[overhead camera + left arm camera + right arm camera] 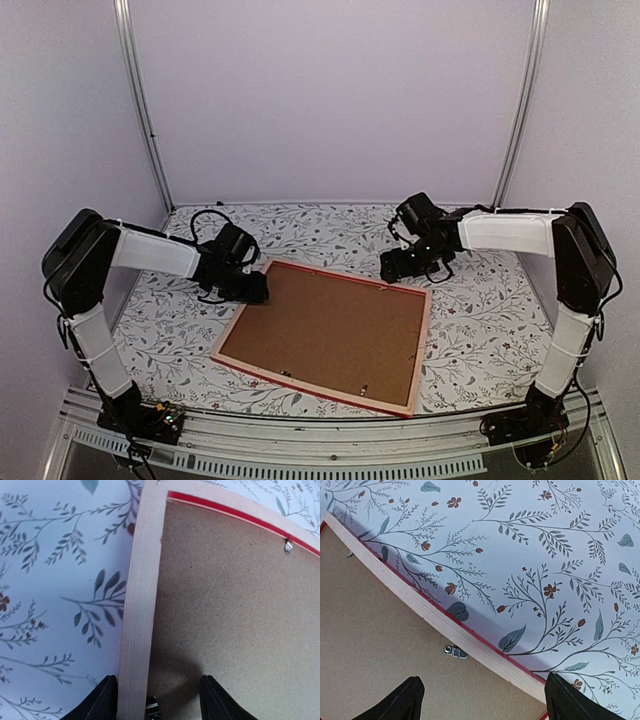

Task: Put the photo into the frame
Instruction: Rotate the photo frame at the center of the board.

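The frame [421,350] lies face down on the table, pale wood back up, with a thin red edge showing. A plain brown backing board [335,325] fills it. The photo is hidden. My left gripper [255,290] is open at the frame's far left corner. In the left wrist view its jaws [157,700] straddle the wood rail [142,580], one finger over the cloth and one over the board [235,605]. My right gripper [392,270] is open at the far right corner, above the rail [430,612] and a small metal tab [455,651].
A floral tablecloth [480,330] covers the table. Small metal tabs [288,546] sit along the frame's inner edge. Pale walls and two metal posts close the back. The arm bases stand at the near edge.
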Controlling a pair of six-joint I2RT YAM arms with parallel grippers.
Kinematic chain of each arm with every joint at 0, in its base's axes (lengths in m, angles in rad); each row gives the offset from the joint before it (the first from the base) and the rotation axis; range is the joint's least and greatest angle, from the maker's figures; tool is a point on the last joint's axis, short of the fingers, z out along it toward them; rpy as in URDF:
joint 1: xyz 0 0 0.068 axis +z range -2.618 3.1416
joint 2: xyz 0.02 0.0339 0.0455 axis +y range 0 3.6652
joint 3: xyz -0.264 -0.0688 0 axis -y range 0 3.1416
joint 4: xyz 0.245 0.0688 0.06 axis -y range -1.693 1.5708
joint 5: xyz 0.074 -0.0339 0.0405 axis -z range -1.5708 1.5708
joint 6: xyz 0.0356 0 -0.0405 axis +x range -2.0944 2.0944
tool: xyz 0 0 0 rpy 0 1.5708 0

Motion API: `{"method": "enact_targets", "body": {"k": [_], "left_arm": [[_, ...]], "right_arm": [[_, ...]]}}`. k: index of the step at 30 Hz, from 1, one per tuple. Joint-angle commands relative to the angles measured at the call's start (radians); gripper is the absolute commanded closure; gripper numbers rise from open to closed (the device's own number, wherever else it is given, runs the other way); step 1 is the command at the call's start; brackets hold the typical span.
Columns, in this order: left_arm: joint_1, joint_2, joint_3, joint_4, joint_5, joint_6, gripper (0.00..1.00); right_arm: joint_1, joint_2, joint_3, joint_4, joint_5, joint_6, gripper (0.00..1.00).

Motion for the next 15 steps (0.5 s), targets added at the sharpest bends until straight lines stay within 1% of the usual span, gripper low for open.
{"method": "enact_targets", "body": {"k": [1, 5, 11, 15], "left_arm": [[0.001, 0.061, 0.078, 0.041, 0.089, 0.089, 0.42], [0.005, 0.083, 0.142, 0.062, 0.076, 0.106, 0.40], [0.008, 0.084, 0.188, 0.075, 0.064, 0.114, 0.36], [0.010, 0.065, 0.179, 0.056, 0.036, 0.100, 0.33]], "right_arm": [[-0.019, 0.048, 0.038, -0.015, -0.052, -0.133, 0.13], [-0.035, 0.060, 0.033, -0.018, -0.111, -0.173, 0.14], [-0.041, 0.119, 0.045, -0.002, -0.159, -0.213, 0.18], [-0.042, 0.176, 0.089, 0.011, -0.193, -0.233, 0.25]]}}
